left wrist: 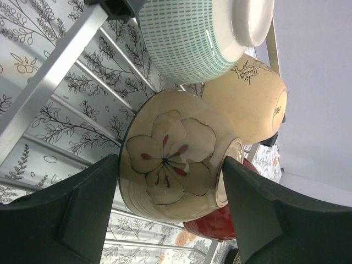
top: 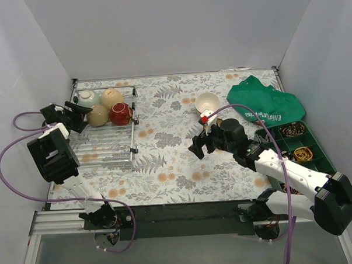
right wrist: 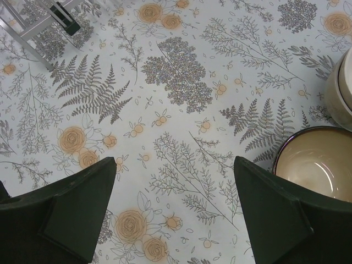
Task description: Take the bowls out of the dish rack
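Note:
The silver wire dish rack [top: 109, 145] stands at the left. It holds a mint bowl [top: 88, 98], a tan bowl [top: 111, 98], a beige bowl [top: 98, 115] and a red bowl [top: 121, 113]. My left gripper [top: 80, 113] reaches in from the left. In the left wrist view it [left wrist: 171, 164] is shut on the beige flower-painted bowl [left wrist: 165, 148], which lies on its side against the red bowl [left wrist: 212, 228]. A cream bowl [top: 207, 101] stands on the table. My right gripper [top: 198, 145] is open and empty above the table [right wrist: 175, 165], with a dark-rimmed bowl [right wrist: 316, 162] just beside it.
A green cloth [top: 265, 104] lies at the back right. A green compartment tray [top: 316, 139] with small items stands at the right edge. White walls close in on three sides. The rack's corner [right wrist: 38, 25] shows far ahead of the right gripper.

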`<state>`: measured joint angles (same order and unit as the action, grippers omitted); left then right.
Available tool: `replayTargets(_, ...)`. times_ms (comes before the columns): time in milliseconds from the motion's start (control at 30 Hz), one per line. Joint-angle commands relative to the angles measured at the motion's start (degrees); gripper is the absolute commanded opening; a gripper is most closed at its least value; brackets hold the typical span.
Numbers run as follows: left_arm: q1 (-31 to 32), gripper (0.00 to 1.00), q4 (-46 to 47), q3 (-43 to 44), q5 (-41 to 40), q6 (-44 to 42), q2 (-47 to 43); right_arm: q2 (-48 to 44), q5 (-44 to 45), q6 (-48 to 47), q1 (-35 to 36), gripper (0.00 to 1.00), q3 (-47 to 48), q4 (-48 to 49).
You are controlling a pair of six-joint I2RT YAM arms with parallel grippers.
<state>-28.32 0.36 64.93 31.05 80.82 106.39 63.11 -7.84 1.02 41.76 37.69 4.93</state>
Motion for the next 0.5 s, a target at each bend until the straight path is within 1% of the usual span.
replayTargets(0, 0.8, 0.48, -0.9, -1.5, 3.1, 1.8, -4.8, 0.2, -1.0, -0.8, 0.3, 0.96, 0.0, 3.4)
replayTargets(100, 0.8, 0.47, -1.0, -2.2, 2.1, 1.9, -6.2, 0.4, -1.2, -0.8, 0.3, 0.95, 0.0, 3.4)
replayTargets(133, 0.8, 0.43, -1.2, -2.2, 1.4, 1.8, -6.5, 0.3, -1.2, -0.8, 0.2, 0.95, 0.1, 3.5)
replayTargets(200, 0.8, 0.39, -1.8, -2.7, 0.7, 1.2, -7.9, 0.3, -1.2, -0.8, 0.2, 0.95, 0.0, 3.4)
replayTargets(267, 0.8, 0.31, -1.8, -3.9, -0.9, 0.7, -9.8, 0.4, -1.2, -0.8, 0.3, 0.95, 0.0, 3.4)
replayTargets(333, 0.8, 0.28, -1.8, -4.4, -1.6, 0.1, -11.1, 0.6, -1.3, -0.8, 0.3, 0.95, 0.0, 3.5)
replayTargets(467, 1.1, 0.15, -1.6, -5.0, -4.1, -1.4, -14.4, 0.9, -1.8, -0.8, 0.3, 0.95, 0.0, 3.6)
